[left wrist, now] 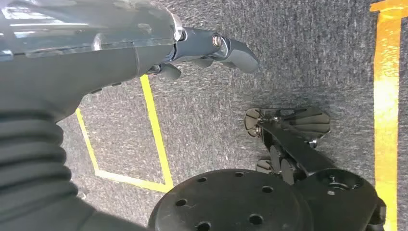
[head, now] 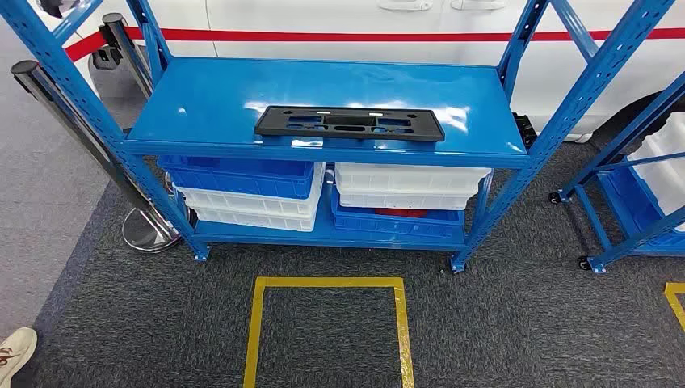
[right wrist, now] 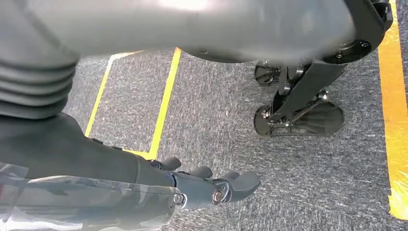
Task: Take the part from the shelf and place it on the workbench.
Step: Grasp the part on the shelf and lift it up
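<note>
Task barely begun, by the look of it: part [head: 350,123], a flat black slotted plate, lying on top board of blue shelf [head: 202,105], near front edge, a bit right of centre, untouched. Grasp, carry, drop-off at workbench all left to do; no workbench to be seen. Left hand [left wrist: 202,50] hanging over grey carpet w/ yellow tape lines, fingers loosely apart, holding nothing. Right hand [right wrist: 207,180] same: slack, empty, touching nothing.

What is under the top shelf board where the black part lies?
Under the shelf board: stacked blue and white bins. A red thing shows between the right bins; their contents are covered.
</note>
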Controlling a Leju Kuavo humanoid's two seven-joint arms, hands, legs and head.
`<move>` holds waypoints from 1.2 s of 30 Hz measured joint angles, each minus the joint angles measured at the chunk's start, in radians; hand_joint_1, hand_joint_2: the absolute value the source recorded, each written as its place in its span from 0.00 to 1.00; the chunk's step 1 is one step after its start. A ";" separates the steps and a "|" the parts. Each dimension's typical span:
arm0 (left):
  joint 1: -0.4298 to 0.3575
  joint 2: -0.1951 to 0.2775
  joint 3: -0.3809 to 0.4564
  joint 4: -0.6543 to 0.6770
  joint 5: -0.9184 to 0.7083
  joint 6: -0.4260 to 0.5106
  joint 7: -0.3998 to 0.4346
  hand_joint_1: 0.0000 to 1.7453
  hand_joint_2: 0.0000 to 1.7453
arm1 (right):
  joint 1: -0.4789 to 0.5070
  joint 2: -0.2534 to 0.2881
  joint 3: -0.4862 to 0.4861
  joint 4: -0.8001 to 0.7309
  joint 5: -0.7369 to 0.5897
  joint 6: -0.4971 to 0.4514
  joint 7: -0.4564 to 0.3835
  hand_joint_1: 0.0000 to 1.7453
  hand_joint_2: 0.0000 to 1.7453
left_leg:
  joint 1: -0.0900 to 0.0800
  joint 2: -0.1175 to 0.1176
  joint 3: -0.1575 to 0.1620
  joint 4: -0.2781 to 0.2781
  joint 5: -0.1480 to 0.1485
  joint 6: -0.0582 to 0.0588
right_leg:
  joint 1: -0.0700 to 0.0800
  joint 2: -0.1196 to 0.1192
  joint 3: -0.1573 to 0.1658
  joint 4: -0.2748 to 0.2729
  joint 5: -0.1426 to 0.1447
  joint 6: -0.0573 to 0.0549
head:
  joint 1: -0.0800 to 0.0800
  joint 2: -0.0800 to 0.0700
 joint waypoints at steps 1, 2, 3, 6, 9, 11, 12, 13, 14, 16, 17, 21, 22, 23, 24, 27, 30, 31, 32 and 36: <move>-0.002 0.000 0.009 0.001 -0.007 0.000 -0.002 0.00 1.00 | -0.002 0.000 -0.006 0.000 0.010 0.001 0.000 0.00 1.00 | 0.000 0.000 0.000 0.000 0.000 0.000 | 0.000 0.000 0.000 0.000 0.000 0.000 | 0.000 0.000; -0.003 0.000 0.016 0.002 -0.013 0.000 -0.004 0.00 1.00 | -0.003 0.000 -0.012 0.000 0.018 0.002 0.000 0.00 1.00 | 0.000 0.000 0.000 0.000 0.000 0.000 | 0.000 0.000 0.000 0.000 0.000 0.000 | 0.000 0.000; -0.007 0.000 0.032 0.004 -0.027 0.000 -0.009 0.00 1.00 | -0.006 0.000 -0.024 0.000 0.037 0.003 0.000 0.00 1.00 | 0.000 0.000 0.000 0.000 0.000 0.000 | 0.000 0.000 0.000 0.000 0.000 0.000 | 0.000 0.000; -0.017 0.000 0.082 0.008 -0.070 0.000 -0.023 0.00 1.00 | -0.017 0.000 -0.060 0.002 0.096 0.010 0.001 0.00 1.00 | 0.000 0.000 0.001 0.000 0.000 0.000 | 0.000 0.000 0.000 0.000 0.000 0.000 | 0.000 0.000; -0.029 0.000 0.143 0.016 -0.118 0.000 -0.039 0.00 1.00 | -0.028 0.001 -0.106 0.008 0.160 0.020 0.002 0.00 1.00 | 0.000 0.000 0.001 0.000 0.000 0.000 | 0.000 0.000 0.001 0.000 0.000 0.000 | 0.000 0.000; -0.037 0.000 0.184 0.022 -0.147 0.000 -0.049 0.00 1.00 | -0.035 0.001 -0.138 0.013 0.203 0.023 0.004 0.00 1.00 | 0.000 0.000 0.001 0.000 0.000 0.000 | 0.000 0.000 0.001 0.000 0.000 0.000 | 0.000 0.000; -0.042 -0.001 0.206 0.025 -0.162 0.001 -0.054 0.00 1.00 | -0.039 0.002 -0.153 0.016 0.225 0.026 0.007 0.00 1.00 | 0.000 0.000 0.001 0.000 0.000 0.000 | 0.000 0.000 0.001 0.000 0.000 0.000 | 0.000 0.000; -0.046 -0.002 0.228 0.029 -0.177 0.001 -0.058 0.00 1.00 | -0.043 0.002 -0.170 0.019 0.247 0.030 0.010 0.00 1.00 | 0.000 0.000 0.001 0.000 0.000 0.000 | 0.000 0.000 0.001 0.000 0.000 0.000 | 0.000 0.000; -0.050 -0.002 0.250 0.032 -0.192 0.001 -0.063 0.00 1.00 | -0.046 0.003 -0.186 0.022 0.270 0.034 0.013 0.00 1.00 | 0.000 0.000 0.001 0.000 0.000 0.000 | 0.000 0.000 0.001 0.000 0.000 0.000 | 0.000 0.000; -0.059 -0.005 0.296 0.039 -0.222 0.003 -0.072 0.00 1.00 | -0.054 0.005 -0.217 0.029 0.314 0.039 0.015 0.00 1.00 | 0.000 0.000 0.001 0.000 0.000 0.000 | 0.000 0.000 0.001 0.000 0.000 0.000 | 0.000 0.000; -0.063 -0.006 0.319 0.043 -0.236 0.004 -0.076 0.00 0.75 | -0.058 0.006 -0.232 0.032 0.336 0.041 0.015 0.00 0.75 | 0.000 0.000 0.001 0.000 0.000 0.000 | 0.000 0.000 0.001 0.000 0.000 0.000 | 0.000 0.000; -0.080 -0.011 0.411 0.058 -0.297 0.009 -0.092 0.00 0.00 | -0.075 0.012 -0.301 0.046 0.424 0.056 0.008 0.00 1.00 | 0.000 0.000 0.001 0.000 0.000 0.000 | 0.000 0.000 0.001 0.000 0.000 0.000 | 0.000 0.000; -0.084 -0.013 0.434 0.062 -0.312 0.010 -0.097 0.00 0.00 | -0.080 0.014 -0.319 0.049 0.446 0.060 0.001 0.00 1.00 | 0.000 0.000 0.001 0.000 0.000 0.000 | 0.000 0.000 0.001 0.000 0.000 0.000 | 0.000 0.000; -0.088 -0.014 0.456 0.065 -0.326 0.011 -0.101 0.00 0.00 | -0.085 0.016 -0.337 0.052 0.465 0.065 -0.008 0.00 0.75 | -0.001 0.000 0.001 0.002 -0.001 0.001 | -0.001 0.000 0.001 -0.002 0.001 0.001 | 0.000 0.000; -0.093 -0.015 0.478 0.069 -0.341 0.012 -0.105 0.00 0.00 | -0.091 0.020 -0.354 0.055 0.482 0.071 -0.021 0.00 0.50 | -0.003 0.000 0.000 0.004 -0.001 0.004 | -0.003 0.000 0.001 -0.003 0.002 0.004 | 0.000 0.000; -0.106 -0.017 0.542 0.079 -0.382 0.013 -0.116 0.00 0.00 | -0.112 0.032 -0.398 0.060 0.523 0.096 -0.069 0.00 0.00 | -0.002 0.002 0.002 -0.001 0.002 0.014 | -0.005 0.000 0.003 -0.007 0.005 0.015 | -0.001 0.000; -0.119 -0.024 0.603 0.089 -0.422 0.014 -0.128 0.00 0.00 | -0.138 0.039 -0.413 0.050 0.533 0.131 -0.127 0.00 0.00 | 0.007 0.007 0.018 -0.025 0.017 0.025 | -0.001 -0.005 -0.028 0.060 -0.033 0.017 | 0.001 0.000; -0.122 -0.026 0.620 0.092 -0.433 0.014 -0.131 0.00 0.00 | -0.145 0.041 -0.414 0.043 0.529 0.143 -0.143 0.00 0.00 | 0.006 0.009 0.019 -0.027 0.018 0.026 | -0.001 -0.007 -0.058 0.117 -0.060 0.016 | 0.002 0.000; -0.126 -0.027 0.638 0.096 -0.445 0.015 -0.134 0.00 0.00 | -0.151 0.044 -0.413 0.032 0.522 0.156 -0.160 0.00 0.00 | 0.005 0.011 0.020 -0.027 0.018 0.028 | -0.001 -0.008 -0.092 0.181 -0.085 0.016 | 0.003 0.000; -0.137 -0.033 0.706 0.109 -0.492 0.015 -0.146 0.00 0.00 | -0.164 0.056 -0.404 -0.046 0.462 0.209 -0.223 0.00 0.00 | 0.004 0.006 0.027 -0.021 0.008 0.022 | -0.003 -0.009 -0.118 0.192 -0.031 0.017 | 0.003 0.000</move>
